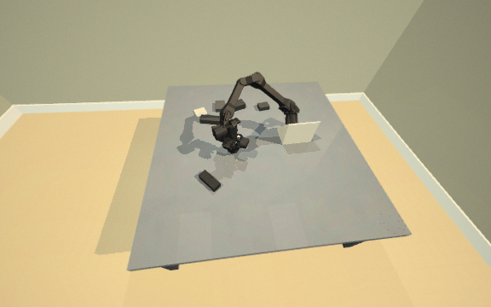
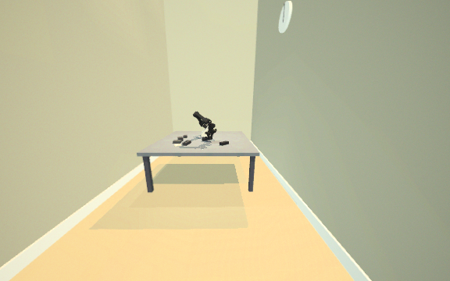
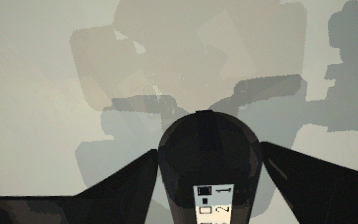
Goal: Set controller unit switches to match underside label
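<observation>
Controller [image 3: 210, 135], label facing the wrist camera, sits between your gripper's [image 1: 233, 147] [image 2: 208, 138] [image 3: 210, 150] widely parted fingers, apparently gripped above the bench [image 1: 237, 213] [image 2: 198, 154] [image 3: 25, 125], near-left. Tilting it with so slight a pinch at its rounded end could drop it.

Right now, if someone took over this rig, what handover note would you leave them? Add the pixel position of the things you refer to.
Gripper [image 1: 238, 140] [image 2: 208, 137] [image 3: 207, 151]: closed on the controller, off the bench [image 1: 271, 192] [image 2: 155, 150] [image 3: 20, 100].
Label [image 3: 214, 200]: faces the wrist camera; square 1 looks filled, 2 empty, the rest cut off.
Done: controller [image 3: 210, 132] lifted, label partly readable.
Left: read the rest, set the switches (out of sight), leave it flat on its base, move away.
</observation>
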Motion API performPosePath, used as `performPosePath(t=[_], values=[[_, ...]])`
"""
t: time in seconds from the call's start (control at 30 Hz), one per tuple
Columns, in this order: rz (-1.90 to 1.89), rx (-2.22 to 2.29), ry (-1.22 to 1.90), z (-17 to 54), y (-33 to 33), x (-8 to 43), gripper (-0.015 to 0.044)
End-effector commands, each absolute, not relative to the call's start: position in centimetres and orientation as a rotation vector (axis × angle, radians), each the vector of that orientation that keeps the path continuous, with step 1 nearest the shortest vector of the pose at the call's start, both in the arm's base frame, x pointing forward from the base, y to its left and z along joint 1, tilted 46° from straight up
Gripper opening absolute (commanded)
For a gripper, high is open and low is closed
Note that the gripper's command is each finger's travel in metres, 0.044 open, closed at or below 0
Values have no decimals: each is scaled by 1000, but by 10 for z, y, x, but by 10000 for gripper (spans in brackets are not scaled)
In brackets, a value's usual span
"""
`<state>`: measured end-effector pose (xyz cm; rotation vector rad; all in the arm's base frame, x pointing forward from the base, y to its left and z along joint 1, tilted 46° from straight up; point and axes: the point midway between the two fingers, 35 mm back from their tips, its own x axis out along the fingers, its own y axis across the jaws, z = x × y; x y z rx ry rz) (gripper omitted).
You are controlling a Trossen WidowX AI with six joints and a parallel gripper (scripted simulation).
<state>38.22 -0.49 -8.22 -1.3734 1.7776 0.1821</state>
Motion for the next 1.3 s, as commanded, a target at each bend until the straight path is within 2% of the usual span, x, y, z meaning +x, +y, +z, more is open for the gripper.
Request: performPosePath(t=[0.0,1.27], values=[[182,-1376,1767,-76,0,382,336],[183,-1375,1767,-48,8,373,336]])
